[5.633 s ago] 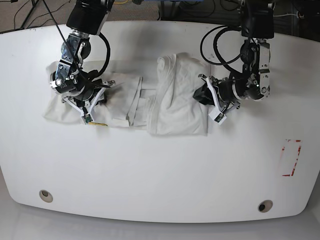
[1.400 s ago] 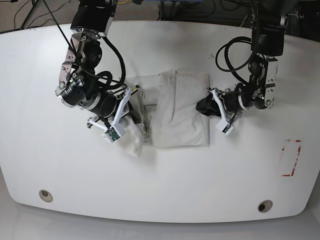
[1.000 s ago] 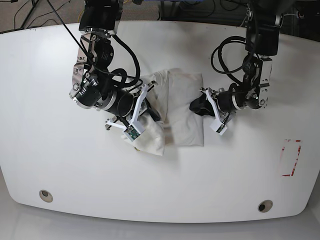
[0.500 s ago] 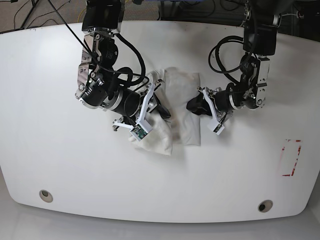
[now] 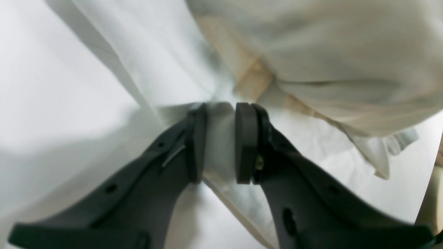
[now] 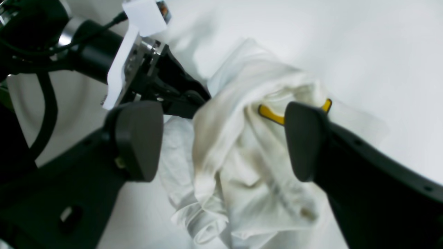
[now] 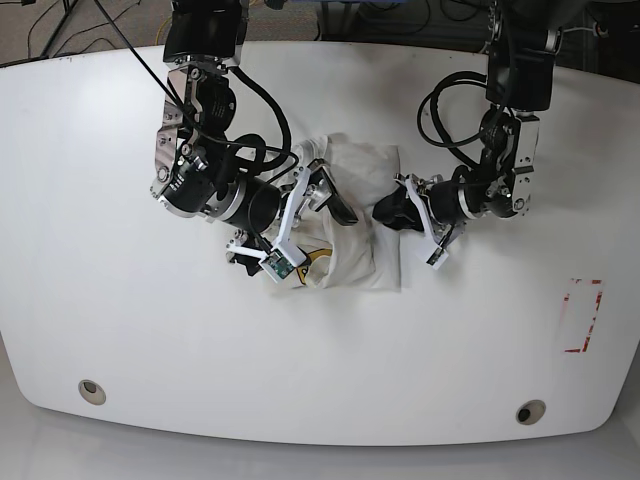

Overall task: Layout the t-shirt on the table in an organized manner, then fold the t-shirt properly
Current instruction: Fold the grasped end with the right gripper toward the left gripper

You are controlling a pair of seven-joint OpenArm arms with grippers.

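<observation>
On the left of the base view the right gripper (image 7: 300, 235) hovers well above the near-left part of the t-shirt (image 7: 365, 255), its jaws spread wide with nothing between them; its wrist view shows the cloth lying loose under the two pads, with a curved strip of the yellow graphic (image 6: 273, 117) peeping from a fold. Jaws this far apart over a laid flap suggest a fold has just been set down there and let go. The t-shirt itself sits as a compact white bundle in the middle of the bench (image 7: 320, 350), between the two arms, partly doubled over and still rumpled at its near edge. To the right, the left gripper (image 7: 392, 210) lies low against the bundle's right edge, and its wrist view shows its jaws clamped on a thin layer of white fabric (image 5: 218, 138); that hold probably pins the side so the bundle cannot slide while the other side is worked. Far to the right, well apart from the cloth, is the red-outlined rectangle (image 7: 582, 316). The folding looks partway done, not yet tidy.
</observation>
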